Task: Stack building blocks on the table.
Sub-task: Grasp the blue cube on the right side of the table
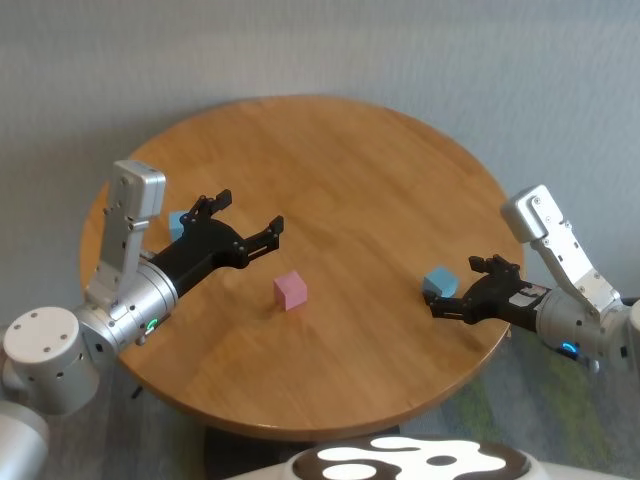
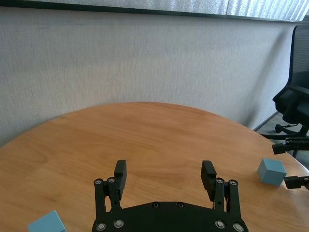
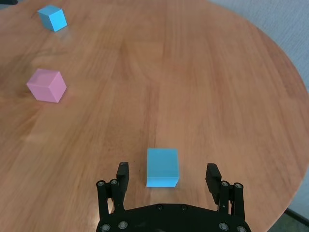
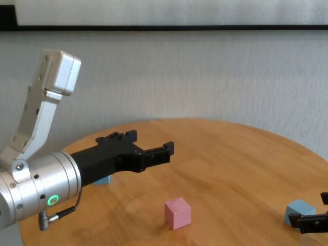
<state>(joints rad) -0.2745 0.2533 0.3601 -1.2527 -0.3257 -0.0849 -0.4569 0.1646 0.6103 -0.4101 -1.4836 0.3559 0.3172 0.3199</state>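
A pale pink cube (image 1: 291, 290) sits near the middle of the round wooden table (image 1: 350, 160). One light blue cube (image 1: 440, 282) lies at the right. My right gripper (image 1: 456, 286) is open and low, and this cube lies between its fingertips in the right wrist view (image 3: 162, 166); I cannot tell if they touch. The other light blue cube (image 1: 178, 223) lies at the left, partly behind my left gripper (image 1: 250, 212). That gripper is open, empty, and held above the table. The chest view shows the pink cube (image 4: 178, 212) in front of the left gripper (image 4: 151, 141).
A grey wall stands behind the table. A black office chair (image 2: 294, 92) stands beyond the table's edge on the right. The table's right edge is close behind my right gripper. Bare wood lies at the back of the table (image 1: 330, 140).
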